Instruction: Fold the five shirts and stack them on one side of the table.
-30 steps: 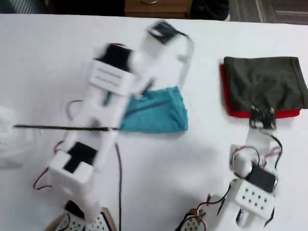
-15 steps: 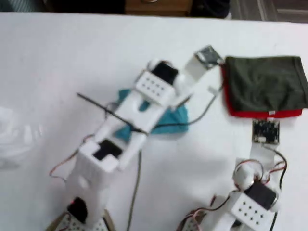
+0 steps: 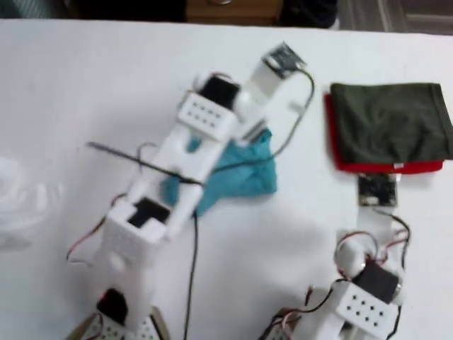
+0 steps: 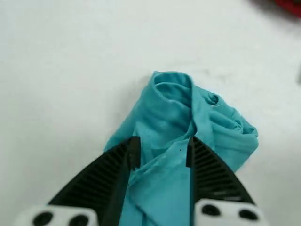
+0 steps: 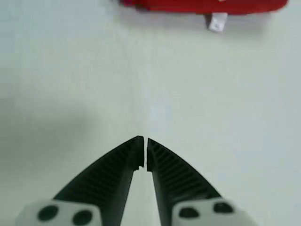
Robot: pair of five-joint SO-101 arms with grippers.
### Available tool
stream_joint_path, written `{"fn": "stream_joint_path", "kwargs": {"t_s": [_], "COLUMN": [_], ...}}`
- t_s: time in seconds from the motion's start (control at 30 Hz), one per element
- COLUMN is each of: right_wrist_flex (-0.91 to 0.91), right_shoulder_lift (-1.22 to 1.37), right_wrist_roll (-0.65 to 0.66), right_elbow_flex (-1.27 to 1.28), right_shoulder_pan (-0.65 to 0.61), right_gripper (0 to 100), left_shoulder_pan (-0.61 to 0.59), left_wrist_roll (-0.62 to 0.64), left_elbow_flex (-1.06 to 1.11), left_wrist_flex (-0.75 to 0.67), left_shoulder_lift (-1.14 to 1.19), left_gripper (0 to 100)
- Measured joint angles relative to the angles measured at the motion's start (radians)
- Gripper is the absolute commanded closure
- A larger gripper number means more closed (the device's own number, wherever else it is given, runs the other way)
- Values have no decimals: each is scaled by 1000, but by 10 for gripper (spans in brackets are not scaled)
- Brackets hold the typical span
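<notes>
Teal cloth shows between the open jaws of the left tool, which is empty over the teal shirt lying crumpled in the middle of the surface. The right tool is closed on nothing, just short of the stack: a green shirt on a red shirt. The step looks like folding the teal shirt where it lies; it still needs that before it goes to the stack.

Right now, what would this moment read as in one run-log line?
left gripper: open, empty, over teal shirt | right gripper: shut, empty, over table | folded: dark shirt on red shirt
</notes>
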Motion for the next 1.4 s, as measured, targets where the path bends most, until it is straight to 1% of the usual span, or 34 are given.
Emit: {"fn": "stream_joint_path", "kwargs": {"t_s": [0.03,0.1,0.17,0.2,0.27,0.4,0.53,0.6,0.67,0.73,0.8,0.87,0.93,1.03,1.23,1.4], "right_wrist_flex": [-15,-43,-86,-109,-149,-176,-143,-92,-41,-3,26,46,63,81,189,377], "right_shoulder_lift": [0,8,51,86,181,443,773,936,1089,1227,1352,1470,1582,1743,2033,2125], "right_wrist_roll": [0,-5,-46,-69,-110,-167,-203,-207,-207,-207,-207,-219,-250,-287,-298,-298], "right_elbow_flex": [0,0,0,-3,-38,-224,-503,-661,-822,-985,-1145,-1295,-1430,-1610,-1866,-2038], "right_shoulder_pan": [-49,-153,-255,-299,-377,-509,-632,-706,-779,-845,-905,-956,-991,-1026,-1049,-999], "right_gripper": [979,979,979,979,979,979,978,978,978,978,978,978,978,978,978,978], "left_shoulder_pan": [-26,-92,-176,-222,-324,-511,-698,-789,-884,-977,-1043,-1073,-1080,-1085,-1083,-1083], "left_wrist_roll": [0,-2,-20,-35,-72,-164,-258,-292,-311,-333,-351,-359,-359,-362,-362,-362], "left_elbow_flex": [-35,-101,-124,-124,-107,32,298,482,695,928,1165,1393,1582,1766,1932,1955], "left_wrist_flex": [46,143,206,216,226,227,226,180,75,-64,-199,-311,-393,-494,-660,-694], "left_shoulder_lift": [-11,-37,-74,-97,-146,-281,-456,-549,-646,-746,-838,-914,-970,-1010,-1019,-1031], "left_gripper": [875,989,959,976,971,973,973,973,973,973,973,973,973,973,973,973]}}
